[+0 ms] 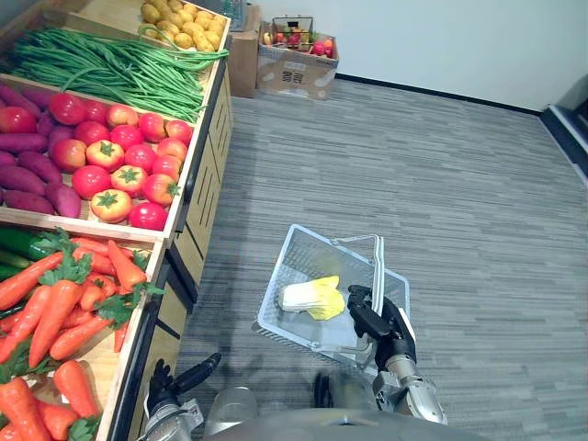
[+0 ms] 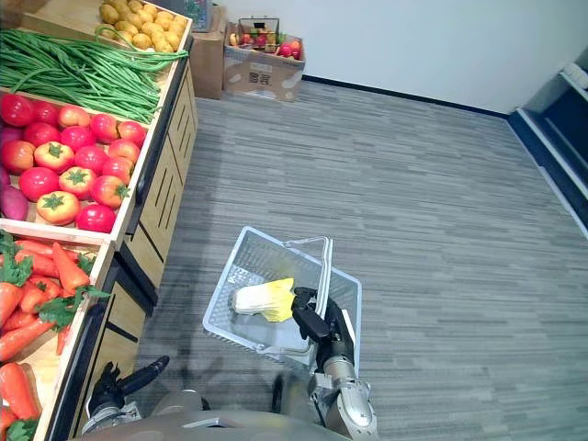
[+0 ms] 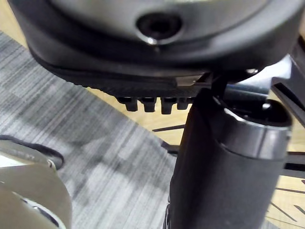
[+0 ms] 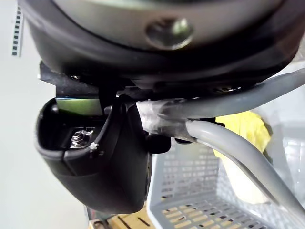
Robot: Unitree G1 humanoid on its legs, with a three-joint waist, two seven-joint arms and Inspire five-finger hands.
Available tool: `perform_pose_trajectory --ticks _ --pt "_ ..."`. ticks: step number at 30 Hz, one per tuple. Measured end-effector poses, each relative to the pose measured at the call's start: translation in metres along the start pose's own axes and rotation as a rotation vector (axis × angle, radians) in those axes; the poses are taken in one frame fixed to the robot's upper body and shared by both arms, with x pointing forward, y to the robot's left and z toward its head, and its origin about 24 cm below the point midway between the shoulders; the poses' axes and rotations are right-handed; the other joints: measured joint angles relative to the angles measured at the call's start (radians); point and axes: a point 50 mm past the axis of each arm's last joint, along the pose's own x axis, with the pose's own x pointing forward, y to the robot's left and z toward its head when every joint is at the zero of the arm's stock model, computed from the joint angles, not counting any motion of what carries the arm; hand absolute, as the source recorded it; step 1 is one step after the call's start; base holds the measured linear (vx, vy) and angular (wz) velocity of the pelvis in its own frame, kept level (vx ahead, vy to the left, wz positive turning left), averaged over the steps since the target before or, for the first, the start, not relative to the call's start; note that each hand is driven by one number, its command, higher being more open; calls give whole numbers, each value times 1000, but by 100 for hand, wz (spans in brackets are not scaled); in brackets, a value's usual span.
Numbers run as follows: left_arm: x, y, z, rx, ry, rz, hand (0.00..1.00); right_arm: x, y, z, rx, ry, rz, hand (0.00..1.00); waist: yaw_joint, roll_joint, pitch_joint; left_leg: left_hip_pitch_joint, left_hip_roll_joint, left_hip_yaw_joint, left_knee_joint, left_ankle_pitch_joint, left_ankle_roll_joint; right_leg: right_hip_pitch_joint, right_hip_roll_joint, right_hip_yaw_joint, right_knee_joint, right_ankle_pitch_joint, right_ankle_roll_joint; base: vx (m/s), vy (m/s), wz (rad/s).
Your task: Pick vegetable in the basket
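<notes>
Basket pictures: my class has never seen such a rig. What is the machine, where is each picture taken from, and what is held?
This is a two-legged humanoid robot with dark hands. The two wide pictures come from cameras in its head, looking down. The two close ones come from cameras on its wrists. Its right hand is curled round the handle of a wire basket holding a pale cabbage. Its left hand hangs idle beside a wooden stand of carrots, tomatoes and green beans.
</notes>
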Motion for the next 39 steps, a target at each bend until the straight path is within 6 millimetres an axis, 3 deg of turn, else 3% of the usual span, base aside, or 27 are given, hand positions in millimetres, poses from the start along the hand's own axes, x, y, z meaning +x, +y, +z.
perform_pose_trajectory --ticks 1,2,3,6,11,17,20,22,24,25,27,29,30,31,34,39 --pt "0 1 -1 9 5 1 100 0 0 0 0 -1 0 0 -1 -3 -1 4 -1 -10 3 -6 -11 3 1 10 -37 24 10 173 -271 55" --pt "1 6 -1 27 4 7 100 -1 1 2 3 -7 3 0 -6 -24 3 8 -13 -33 20 -25 -39 15 -7 28 -82 128 -4 175 -305 58" --pt "2 3 -1 27 14 4 100 1 -2 3 -13 -7 -3 0 -7 -14 19 22 5 -63 34 -42 -57 21 7 8 -45 155 -1 159 -297 56" --pt "1 -7 -4 7 22 -16 100 7 -8 15 -47 -46 0 0 -3 29 33 33 50 -90 -37 -21 -103 11 45 -31 -46 127 -36 140 -234 20" --pt "1 -9 -2 -2 19 -19 100 9 -17 21 -59 -65 -25 0 -13 34 34 74 83 -109 -166 45 -143 9 73 -69 -46 105 -69 108 -163 14" --pt "1 -12 -1 -9 14 -25 100 7 -21 20 -48 -63 -41 0 -15 32 33 80 87 -110 -154 61 -142 12 78 -72 -24 72 -82 6 -40 4" --pt "2 -9 0 -26 11 -12 100 0 -23 12 -29 -34 -38 0 -13 26 35 -23 85 -120 81 68 -132 43 77 -87 -50 56 -89 -9 -65 12" --pt "0 -5 -4 -26 23 0 100 -6 -23 5 -10 -5 -36 0 -5 19 42 -109 101 -128 313 148 -114 98 81 -80 -67 55 -94 38 -40 -5" --pt "0 -2 -7 -27 31 11 100 -10 -25 2 1 9 -41 0 5 12 44 -123 105 -112 386 208 -104 132 89 -58 -78 50 -104 54 -48 -20" --pt "0 0 -6 -26 29 13 100 -10 -25 2 2 7 -45 0 9 4 48 -127 110 -105 403 208 -99 143 90 -52 -88 51 -108 70 -34 -26" --pt "0 -1 -6 -22 28 2 100 -9 -28 7 13 -19 -72 0 6 7 47 -121 121 -48 299 96 -103 154 93 -36 -116 61 -125 76 -2 -15" --pt "0 -2 -7 -21 32 -9 100 -10 -31 12 25 -42 -95 0 -1 11 45 -104 110 23 100 71 -115 154 82 -35 -122 67 -127 54 76 -2" --pt "-2 -3 -10 -18 42 -13 100 -11 -35 14 23 -50 -109 0 -6 27 38 -76 103 70 -64 150 -113 152 81 -39 -114 69 -109 82 172 -25" --pt "-2 1 -13 -8 57 -8 100 -9 -33 12 31 -45 -110 0 -1 4 36 -33 81 100 -113 174 -116 158 65 -16 -110 66 -96 88 153 -28" --pt "0 4 -10 44 43 -13 100 -11 -34 13 38 -52 -130 0 -19 -10 11 1 30 108 -204 205 -94 182 27 -11 -167 84 -66 142 147 -2" --pt "1 -11 -4 63 22 -64 100 -14 -39 10 36 -42 -155 0 -16 25 -14 25 -7 108 -250 212 -82 215 -5 -13 -229 101 -41 98 109 4"
